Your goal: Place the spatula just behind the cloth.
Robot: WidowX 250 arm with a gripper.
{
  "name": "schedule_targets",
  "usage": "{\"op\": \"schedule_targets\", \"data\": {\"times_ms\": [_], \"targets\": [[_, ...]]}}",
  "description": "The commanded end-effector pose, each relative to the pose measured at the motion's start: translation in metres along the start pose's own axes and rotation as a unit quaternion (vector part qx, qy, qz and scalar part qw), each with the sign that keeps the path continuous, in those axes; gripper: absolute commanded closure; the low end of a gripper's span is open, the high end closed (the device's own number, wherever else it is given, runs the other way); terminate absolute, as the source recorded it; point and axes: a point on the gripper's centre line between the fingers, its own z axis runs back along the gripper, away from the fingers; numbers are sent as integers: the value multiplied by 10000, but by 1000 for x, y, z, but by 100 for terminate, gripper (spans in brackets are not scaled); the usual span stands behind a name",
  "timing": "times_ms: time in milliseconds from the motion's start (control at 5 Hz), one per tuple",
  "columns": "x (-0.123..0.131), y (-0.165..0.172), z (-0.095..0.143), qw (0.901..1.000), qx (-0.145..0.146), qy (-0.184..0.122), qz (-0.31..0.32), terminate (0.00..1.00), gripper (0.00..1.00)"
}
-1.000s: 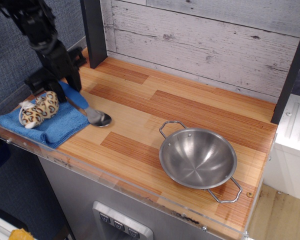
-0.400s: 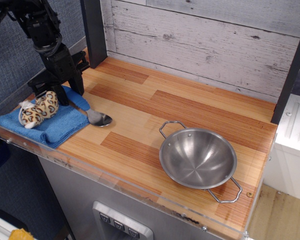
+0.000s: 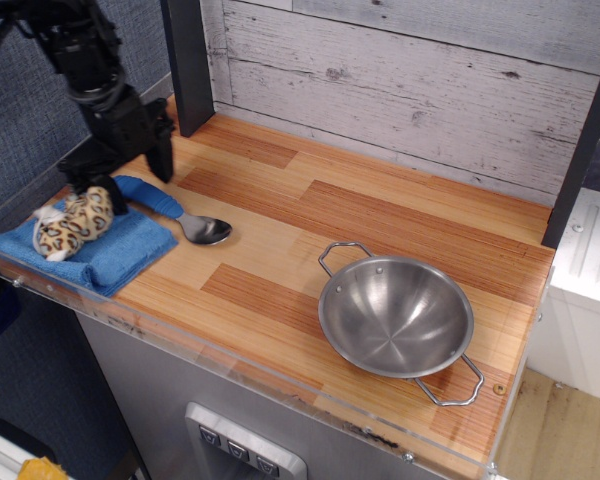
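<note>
Now that our end effector has opened wide, the spatula rests behind the cloth; placement looks done.

No text, label, brand, number or sign can be read anywhere in this view.
</note>
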Motion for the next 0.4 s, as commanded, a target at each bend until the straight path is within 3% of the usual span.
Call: {"op": "schedule_targets", "data": {"times_ms": [0, 200], "targets": [[9, 26, 29, 9997, 245, 77, -14, 0, 0], [7, 44, 62, 9997, 243, -69, -10, 100, 0]]}}
